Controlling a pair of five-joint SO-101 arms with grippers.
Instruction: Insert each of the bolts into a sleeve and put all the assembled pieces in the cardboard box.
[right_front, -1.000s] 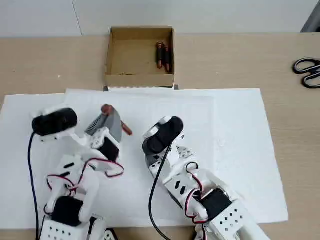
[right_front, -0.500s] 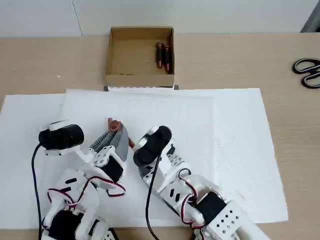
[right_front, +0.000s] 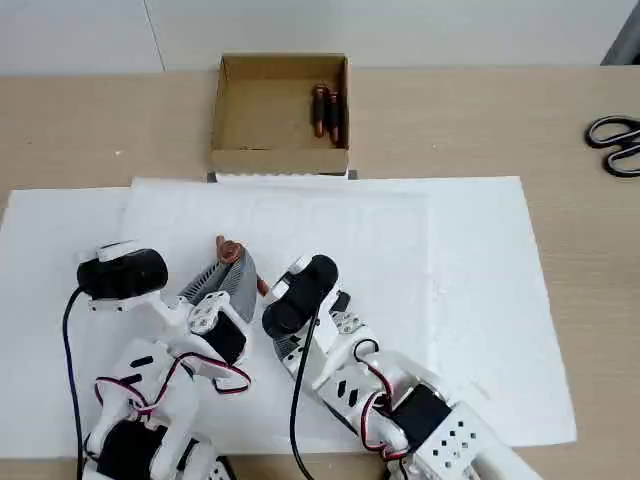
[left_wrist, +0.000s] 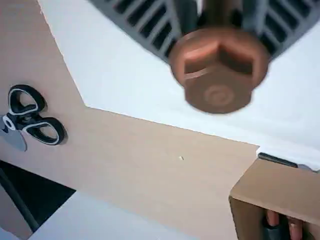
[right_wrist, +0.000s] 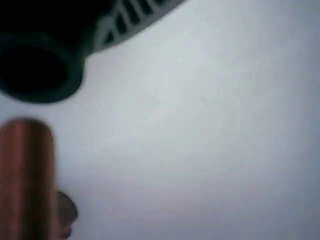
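Left wrist view: bolt (left_wrist: 218, 70) in L gripper (left_wrist: 216, 17)

No legible text or numbers (not even partial).

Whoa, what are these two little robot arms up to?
They are fitting bolts into sleeves. The left gripper grips a copper bolt just below its head, above the white sheet. The right arm holds a black sleeve close to the bolt's tip, not yet over it. Assembled pieces already lie in the cardboard box.
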